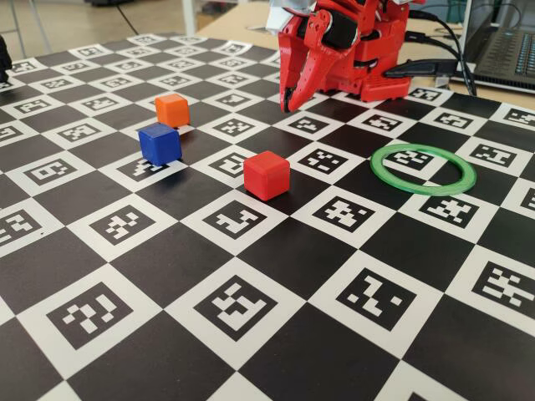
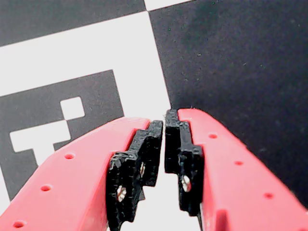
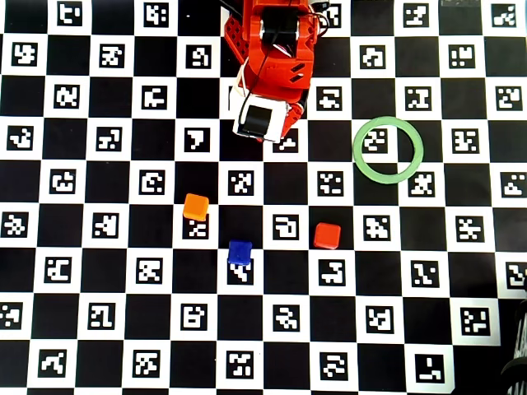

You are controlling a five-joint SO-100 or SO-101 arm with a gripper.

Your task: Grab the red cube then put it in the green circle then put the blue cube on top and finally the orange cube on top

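The red cube sits on the checkered board near its middle. To its left in the fixed view stands the blue cube, and behind that the orange cube. All three stand apart from each other. The green circle lies flat at the right with nothing inside it. My gripper hangs folded close to the red arm's base at the back, tips pointing down just above the board. It is shut with nothing between the black pads. No cube shows in the wrist view.
The marker-patterned board covers the table. The arm's base stands at the far edge. A laptop and black cables lie behind the board at the back right.
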